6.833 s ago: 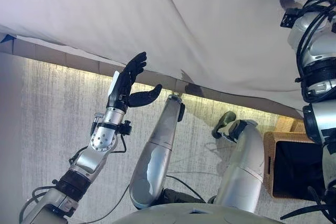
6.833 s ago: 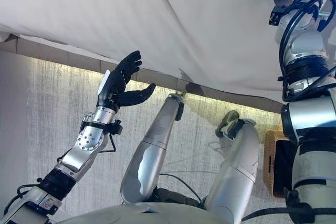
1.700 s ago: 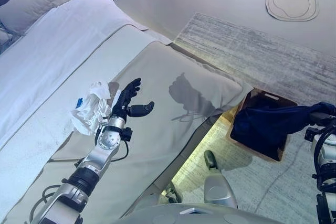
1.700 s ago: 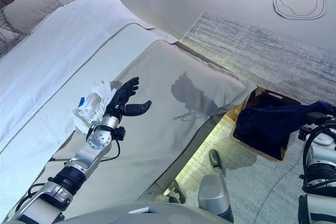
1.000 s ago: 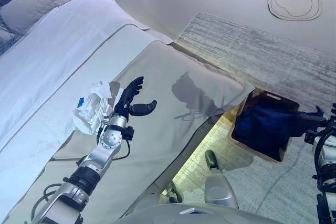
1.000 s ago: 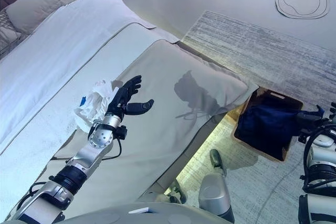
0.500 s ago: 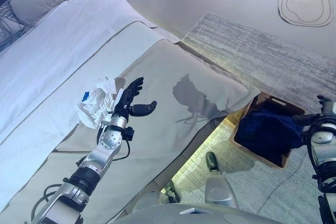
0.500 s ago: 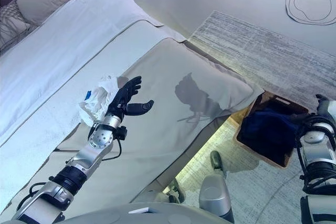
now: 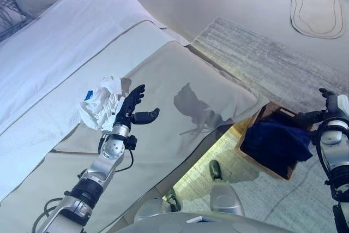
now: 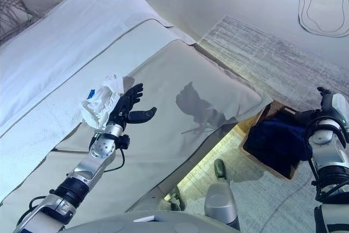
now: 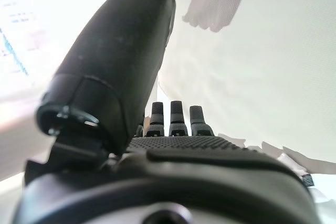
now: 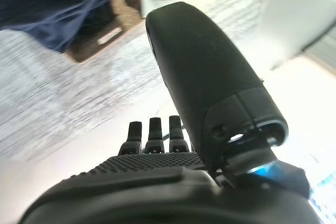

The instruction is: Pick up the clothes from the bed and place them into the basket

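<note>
A crumpled white garment (image 9: pixel 101 103) with a small blue mark lies on the bed (image 9: pixel 65 53). A dark blue garment (image 9: pixel 271 140) fills the wicker basket (image 9: pixel 246 156) beside the bed's corner.

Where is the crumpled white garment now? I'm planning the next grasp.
The crumpled white garment lies on the bed, just beyond the open left hand.

basket (image 9: pixel 252 159) partly under dark garment (image 9: pixel 272 141)
</note>
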